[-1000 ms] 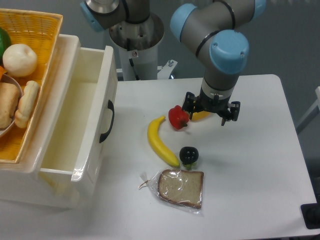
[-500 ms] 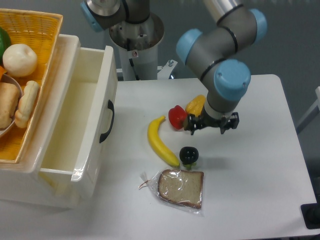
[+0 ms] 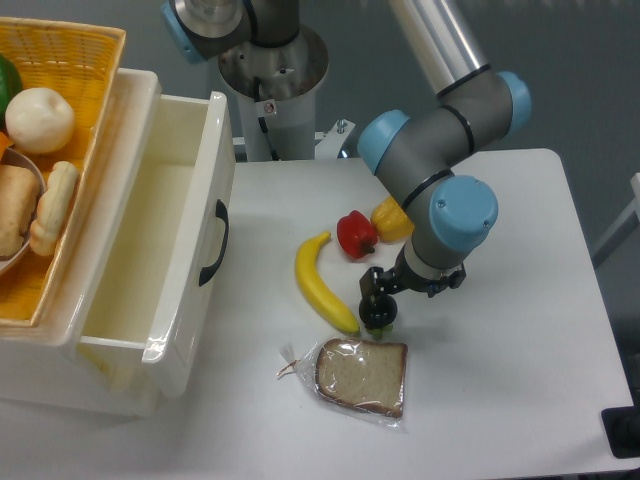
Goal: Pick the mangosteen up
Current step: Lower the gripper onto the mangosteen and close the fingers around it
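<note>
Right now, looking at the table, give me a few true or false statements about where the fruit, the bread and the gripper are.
1. The gripper is just behind and right of the mangosteen. True.
2. The banana lies in the drawer. False: it lies on the table, left of the mangosteen.
3. The bagged bread lies nearer the camera than the mangosteen. True.
4. The red pepper is in the basket. False: it sits on the table beside the yellow pepper.

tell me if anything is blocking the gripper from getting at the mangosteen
Nothing visible stands between them. The gripper is just behind and right of the mangosteen and hardly hides it. The banana lies close on its left and the bagged bread just in front, so both crowd the fruit without covering it.
</note>
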Tool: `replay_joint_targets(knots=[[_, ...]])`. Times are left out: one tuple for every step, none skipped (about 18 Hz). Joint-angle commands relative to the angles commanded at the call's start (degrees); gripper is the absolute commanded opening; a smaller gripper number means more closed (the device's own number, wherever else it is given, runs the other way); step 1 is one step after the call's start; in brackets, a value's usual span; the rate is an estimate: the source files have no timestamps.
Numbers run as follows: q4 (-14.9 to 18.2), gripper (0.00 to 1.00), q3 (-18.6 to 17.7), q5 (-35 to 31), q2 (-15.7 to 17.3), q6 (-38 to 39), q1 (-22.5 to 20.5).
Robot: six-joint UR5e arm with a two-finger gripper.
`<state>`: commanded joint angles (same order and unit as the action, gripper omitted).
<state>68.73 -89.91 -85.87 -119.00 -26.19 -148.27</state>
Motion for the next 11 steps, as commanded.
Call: replay_joint_targets(knots=[[0.0,1.0,0.0,0.09,-0.35,0.0,0.09],[0.0,1.0,0.0,0.09,-0.61,0.0,0.18],[0.0,1.0,0.0,0.09,-0.62,0.0,0.53],[0.0,1.0,0.0,0.18,-0.7,0.0,0.7],[0.0,1.0,-0.17,0.09,-0.88,-0.09,0.97],[0.0,1.0,-0.26,0.09,-1.05,-0.09,1.06],[0.0,1.0,-0.35,0.09,-1.14,-0.09,1.14],[0.0,1.0,-0.35,0.09,-1.23,-0.17,1.14],[-0.09,1.0,-0.35,0.09,-1.49,-0.18,1.23],[-0.09,1.0,-0.35,0.09,-1.58,-0.18,1.49],[-0.09,1.0,-0.35,0.09,-1.84,-0.26,1.58]])
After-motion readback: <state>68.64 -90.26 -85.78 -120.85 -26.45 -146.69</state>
